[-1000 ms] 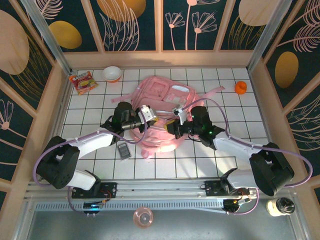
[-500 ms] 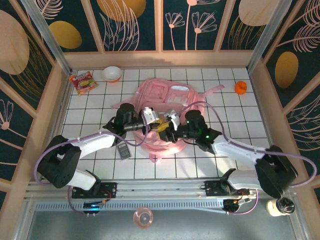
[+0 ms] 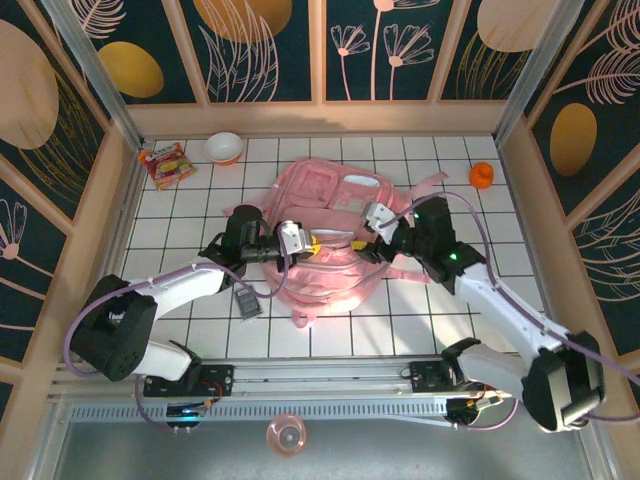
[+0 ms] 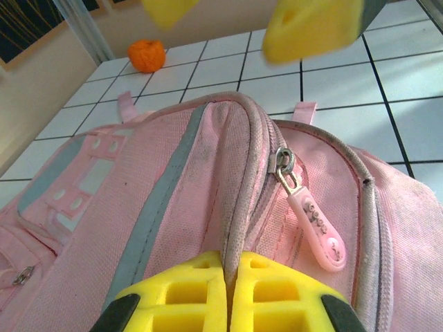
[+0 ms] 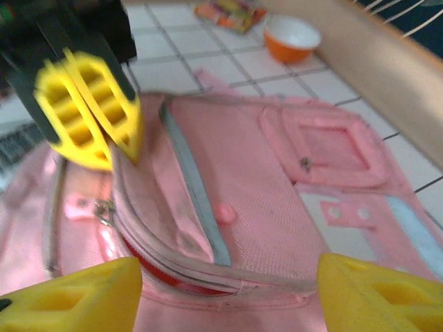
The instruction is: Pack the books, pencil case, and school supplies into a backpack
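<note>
The backpack [image 3: 330, 262] lies between the grippers. The left gripper [image 4: 228, 294] stays clamped on its zip edge [image 4: 234, 207] (fabric pinched flat). The right gripper [image 3: 388, 225] has spread its jaws, holds nothing, and has drawn back to the backpack's right side.

I count one pink backpack [image 3: 335, 280], one dark grey calculator [image 3: 247, 303] just left of it, and two grippers, the left gripper [image 4: 227, 290] and the right gripper [image 5: 225, 297]. Far side's got one snack packet [image 3: 165, 163] and one orange-and-white bowl [image 3: 224, 147] on the left, plus one small orange thing [image 3: 482, 176] on the right. Near edge has one pink cup [image 3: 286, 435] and one jar [image 3: 562, 411].
</note>
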`<move>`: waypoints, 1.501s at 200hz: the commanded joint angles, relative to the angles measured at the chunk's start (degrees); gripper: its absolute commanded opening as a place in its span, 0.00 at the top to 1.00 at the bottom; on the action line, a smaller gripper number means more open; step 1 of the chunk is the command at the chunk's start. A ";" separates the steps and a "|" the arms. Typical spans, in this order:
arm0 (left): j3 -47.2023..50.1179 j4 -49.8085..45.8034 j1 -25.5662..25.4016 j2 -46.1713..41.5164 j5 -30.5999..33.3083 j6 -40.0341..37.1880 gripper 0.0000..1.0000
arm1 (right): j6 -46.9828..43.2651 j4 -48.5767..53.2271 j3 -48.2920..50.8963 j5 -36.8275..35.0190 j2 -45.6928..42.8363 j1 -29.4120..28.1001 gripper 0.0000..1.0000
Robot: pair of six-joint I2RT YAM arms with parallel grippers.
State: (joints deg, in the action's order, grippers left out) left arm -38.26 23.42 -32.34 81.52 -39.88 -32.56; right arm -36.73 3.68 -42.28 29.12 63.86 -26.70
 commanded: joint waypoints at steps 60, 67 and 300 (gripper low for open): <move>-3.22 -0.63 0.16 -2.69 -5.43 -4.37 1.00 | -14.23 2.69 -7.67 10.04 13.07 0.15 0.60; -3.35 -0.49 0.17 -2.61 -4.74 -3.15 1.00 | -14.13 2.97 -8.02 10.65 13.25 0.09 0.75; 0.14 -17.89 -5.63 -12.98 16.51 50.58 0.36 | 6.56 -9.38 -3.94 6.34 9.84 -8.35 1.00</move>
State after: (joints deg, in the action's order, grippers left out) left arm -36.58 1.83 -37.95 66.83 -24.08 20.12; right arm -32.40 -2.17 -43.79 32.18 74.08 -34.57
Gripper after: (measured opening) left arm 0.640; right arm 0.038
